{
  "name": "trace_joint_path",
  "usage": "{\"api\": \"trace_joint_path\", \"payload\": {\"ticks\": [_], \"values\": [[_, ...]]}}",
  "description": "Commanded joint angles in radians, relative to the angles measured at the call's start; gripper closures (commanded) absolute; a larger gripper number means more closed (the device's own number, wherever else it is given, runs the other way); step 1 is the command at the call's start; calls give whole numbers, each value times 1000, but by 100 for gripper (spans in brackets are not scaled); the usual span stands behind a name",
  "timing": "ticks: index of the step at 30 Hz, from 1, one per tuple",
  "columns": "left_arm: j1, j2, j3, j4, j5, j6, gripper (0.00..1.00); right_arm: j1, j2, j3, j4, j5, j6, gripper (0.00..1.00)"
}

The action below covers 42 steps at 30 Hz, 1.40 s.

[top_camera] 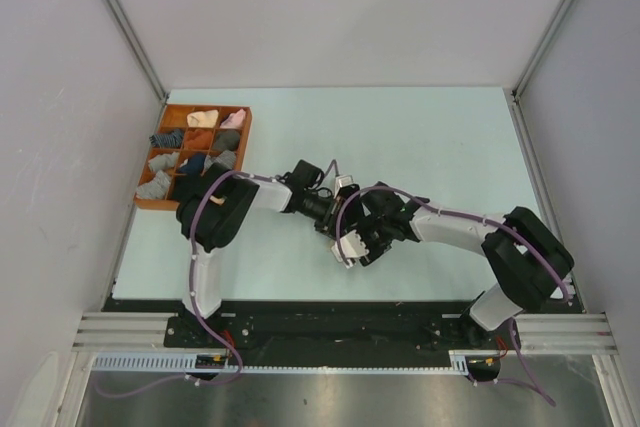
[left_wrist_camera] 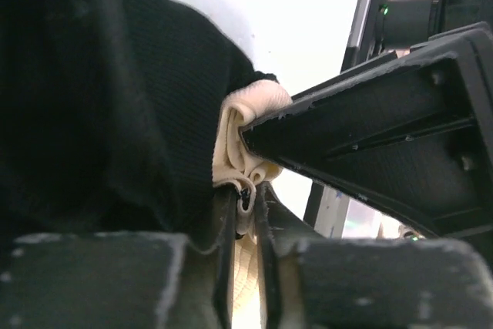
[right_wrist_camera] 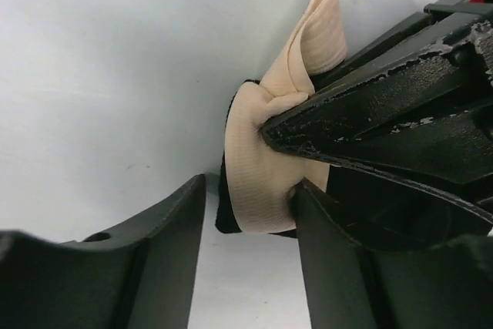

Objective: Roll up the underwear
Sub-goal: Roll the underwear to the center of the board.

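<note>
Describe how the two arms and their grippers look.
The left arm and right arm are both white links joined by bulky black joint housings. A thin purple cable loops along each. The left gripper and right gripper have flat black fingers with scuffed, pale-flecked edges. No markings show.

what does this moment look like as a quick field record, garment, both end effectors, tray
garment: black soft fabric underwear with a cream-beige edge, bunched where the two arms meet
left end effector: shut on the cream-beige edge
right end effector: open, edge fabric against one finger, the other finger apart from it
tray: orange-brown compartment tray, far left of the table, holding small rolled fabric bundles
roll: not visibly finished, edge only loosely folded
</note>
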Motion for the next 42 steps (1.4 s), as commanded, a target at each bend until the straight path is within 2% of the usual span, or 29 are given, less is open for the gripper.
{"api": "trace_joint_path", "payload": {"ticks": [1, 3, 4, 6, 8, 9, 10, 12, 14, 15, 16, 17, 19, 20, 22, 26, 27, 34, 37, 40, 42], "values": [[55, -63, -81, 236, -73, -138, 78, 7, 64, -13, 13, 76, -9, 50], [74, -150, -126, 392, -93, -222, 72, 8, 78, -7, 3, 85, -3, 57], [80, -185, -178, 445, -107, -241, 64, 7, 95, 1, -25, 84, 5, 59], [91, -316, -233, 565, -160, -244, 58, -3, 106, 45, -70, 42, 40, 64], [94, -415, -319, 603, -212, -159, 53, -35, 135, 99, -179, -46, 71, 67], [92, -517, -354, 618, -266, -132, 49, -46, 150, 172, -229, -77, 80, 71], [91, -566, -435, 637, -289, -109, 48, -70, 170, 209, -347, -111, 83, 72], [74, -705, -528, 713, -346, -40, 45, -93, 228, 274, -446, -201, 101, 74], [37, -799, -653, 743, -392, 70, 43, -131, 283, 360, -590, -310, 104, 74], [-22, -877, -692, 749, -442, 109, 40, -144, 308, 389, -695, -349, 101, 74], [-59, -915, -759, 755, -468, 148, 38, -171, 333, 445, -749, -423, 95, 74], [-140, -945, -785, 763, -501, 222, 37, -184, 386, 470, -797, -456, 91, 74], [-217, -1002, -835, 758, -580, 283, 33, -210, 434, 513, -915, -519, 82, 74], [-280, -1006, -838, 740, -606, 335, 32, -231, 484, 542, -940, -530, 82, 74], [-326, -980, -803, 673, -654, 383, 30, -253, 518, 561, -980, -547, 94, 74], [-432, -868, -689, 560, -715, 512, 26, -289, 558, 569, -946, -538, 155, 74], [-451, -845, -650, 547, -729, 534, 22, -293, 566, 569, -939, -541, 161, 74], [-521, -622, -485, 429, -858, 656, 22, -311, 574, 567, -914, -544, 203, 74], [-523, -528, -424, 384, -903, 672, 25, -316, 574, 569, -906, -542, 206, 73], [-524, -453, -367, 335, -935, 681, 33, -322, 574, 569, -908, -542, 204, 73], [-524, -401, -320, 300, -952, 681, 49, -323, 569, 567, -909, -544, 203, 72]]}}
